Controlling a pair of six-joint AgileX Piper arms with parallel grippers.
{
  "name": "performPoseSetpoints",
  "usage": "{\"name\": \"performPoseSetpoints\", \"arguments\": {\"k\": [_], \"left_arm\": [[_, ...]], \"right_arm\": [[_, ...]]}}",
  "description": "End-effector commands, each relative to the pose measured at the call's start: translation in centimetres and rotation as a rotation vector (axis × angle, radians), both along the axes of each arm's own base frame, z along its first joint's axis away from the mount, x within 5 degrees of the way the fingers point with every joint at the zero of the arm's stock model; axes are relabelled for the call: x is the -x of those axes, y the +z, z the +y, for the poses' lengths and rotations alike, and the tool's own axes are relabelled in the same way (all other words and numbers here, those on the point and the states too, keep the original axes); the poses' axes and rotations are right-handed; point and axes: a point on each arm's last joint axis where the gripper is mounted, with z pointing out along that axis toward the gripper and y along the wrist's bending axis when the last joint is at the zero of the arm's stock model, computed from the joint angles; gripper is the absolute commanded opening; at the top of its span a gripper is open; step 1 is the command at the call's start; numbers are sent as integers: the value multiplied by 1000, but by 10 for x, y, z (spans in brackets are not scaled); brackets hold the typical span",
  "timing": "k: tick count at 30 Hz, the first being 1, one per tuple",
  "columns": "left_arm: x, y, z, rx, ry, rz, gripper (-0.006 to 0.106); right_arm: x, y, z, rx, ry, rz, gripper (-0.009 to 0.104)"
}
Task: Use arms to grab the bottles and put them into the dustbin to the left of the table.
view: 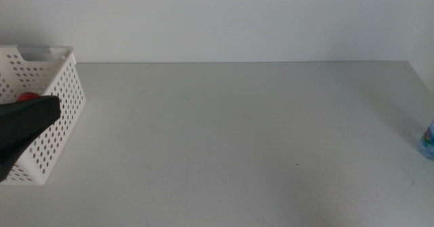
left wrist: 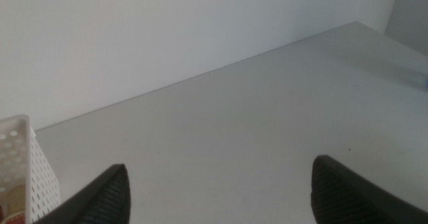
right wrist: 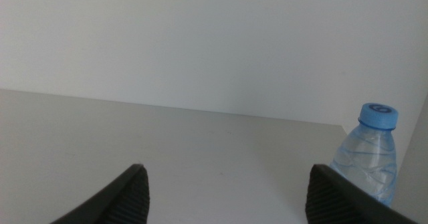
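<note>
My left gripper (left wrist: 219, 190) hangs over the near edge of the white perforated dustbin (view: 57, 112) at the left end of the counter (view: 230, 139). Its jaws stand wide apart with nothing between them. In the middle view that arm shows as a dark shape across the dustbin's front, and a bit of red (view: 28, 97) peeks out just above it, inside the dustbin; I cannot tell what it is from so little. My left wrist view catches the dustbin's corner at the edge and a long stretch of bare counter beyond.

My right gripper (right wrist: 226, 194) is held well above the right end of the counter, jaws likewise spread and holding nothing. The small clear water bottle (right wrist: 370, 154) with the blue cap stands upright on the counter just beyond one jaw, not between the two. In the middle view only a sliver of it shows at the right edge.
</note>
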Motion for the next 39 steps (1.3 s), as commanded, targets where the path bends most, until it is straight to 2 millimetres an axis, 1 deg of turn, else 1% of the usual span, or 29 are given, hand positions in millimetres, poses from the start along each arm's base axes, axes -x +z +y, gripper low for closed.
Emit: {"name": "performPoseSetpoints", "arguments": {"k": [1,7,20,23,32,36,39], "left_arm": [[-1,13,-1,51,-5,-77,91],[-1,13,-1,51,-5,-77,91],[-1,13,-1,51,-5,-77,91],[-1,13,-1,50,-4,-78,91],[-1,13,-1,51,-4,-78,91],[-1,13,-1,51,-4,-78,91],[-1,13,-1,51,-4,-78,91]], "right_arm": [[-6,10,1,27,2,-76,59],[-18,3,2,30,4,15,59],[-36,-5,3,29,12,75,59],[-38,-3,4,19,14,48,59],[-38,16,2,-19,1,-158,59],[-40,13,-8,-72,-84,-137,59],[-42,11,-10,-109,-100,-121,59]]}}
